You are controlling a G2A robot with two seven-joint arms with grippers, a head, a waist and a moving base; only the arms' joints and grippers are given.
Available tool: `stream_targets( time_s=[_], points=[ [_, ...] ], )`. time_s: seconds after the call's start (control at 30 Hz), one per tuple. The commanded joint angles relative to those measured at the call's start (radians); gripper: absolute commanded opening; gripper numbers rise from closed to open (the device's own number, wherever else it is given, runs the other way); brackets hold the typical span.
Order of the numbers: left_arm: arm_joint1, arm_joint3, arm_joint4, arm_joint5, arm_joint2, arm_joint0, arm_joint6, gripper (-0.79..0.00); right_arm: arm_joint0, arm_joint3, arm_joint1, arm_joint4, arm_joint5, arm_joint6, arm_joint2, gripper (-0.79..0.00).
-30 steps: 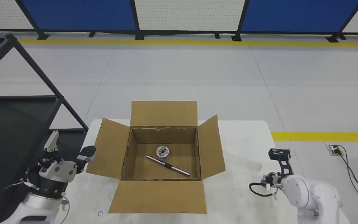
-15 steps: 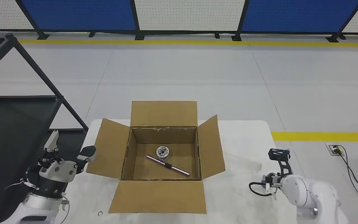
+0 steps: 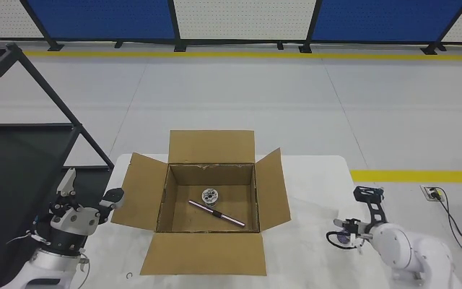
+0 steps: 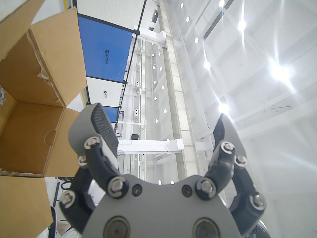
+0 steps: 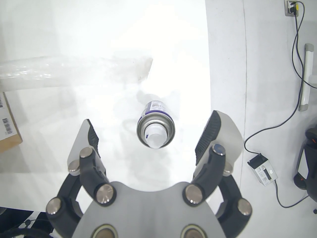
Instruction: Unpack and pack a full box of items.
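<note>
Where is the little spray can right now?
In the right wrist view, the spray can stands upright on the white table near its edge, just under the open right hand, close to some clear plastic wrap.

A white rectangular table [image 3: 317, 173] stands on a pale grey floor [image 3: 238, 94]. A yellow floor stripe [image 3: 404, 175] runs off from its right edge. Blue and white partition panels [image 3: 101, 18] line the far side. A thin black cable [image 5: 296, 38] trails from a grey floor socket [image 5: 292, 7] towards a small black power adapter [image 5: 263, 170].
</note>
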State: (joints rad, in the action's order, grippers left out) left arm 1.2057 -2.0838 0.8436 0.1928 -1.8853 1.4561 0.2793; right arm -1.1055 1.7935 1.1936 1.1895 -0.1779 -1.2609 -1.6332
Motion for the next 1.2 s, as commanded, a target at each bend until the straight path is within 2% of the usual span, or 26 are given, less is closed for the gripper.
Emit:
stream_targets(
  time_s=[0.0, 0.37, 0.77, 0.93, 1.17],
  points=[
    [0.000, 0.000, 0.000, 0.000, 0.000, 0.000, 0.000, 0.000, -0.003, 0.036, -0.003, -0.007, 0.013, -0.005, -0.018, 0.000],
    [0.000, 0.000, 0.000, 0.000, 0.000, 0.000, 0.000, 0.000, -0.025, 0.294, -0.019, 0.031, 0.078, -0.076, -0.064, 0.000],
    [0.000, 0.000, 0.000, 0.000, 0.000, 0.000, 0.000, 0.000, -0.025, 0.294, -0.019, 0.031, 0.078, -0.076, -0.064, 0.000],
    [0.000, 0.001, -0.004, -0.007, 0.002, 0.002, -0.005, 0.000, -0.044, 0.335, -0.019, -0.007, 0.118, 0.012, -0.044, 0.000],
    [-0.001, 0.000, -0.003, -0.003, -0.018, -0.002, -0.024, 0.000, 0.037, 0.416, -0.021, -0.007, 0.202, 0.011, 0.073, 0.000]
  ],
)
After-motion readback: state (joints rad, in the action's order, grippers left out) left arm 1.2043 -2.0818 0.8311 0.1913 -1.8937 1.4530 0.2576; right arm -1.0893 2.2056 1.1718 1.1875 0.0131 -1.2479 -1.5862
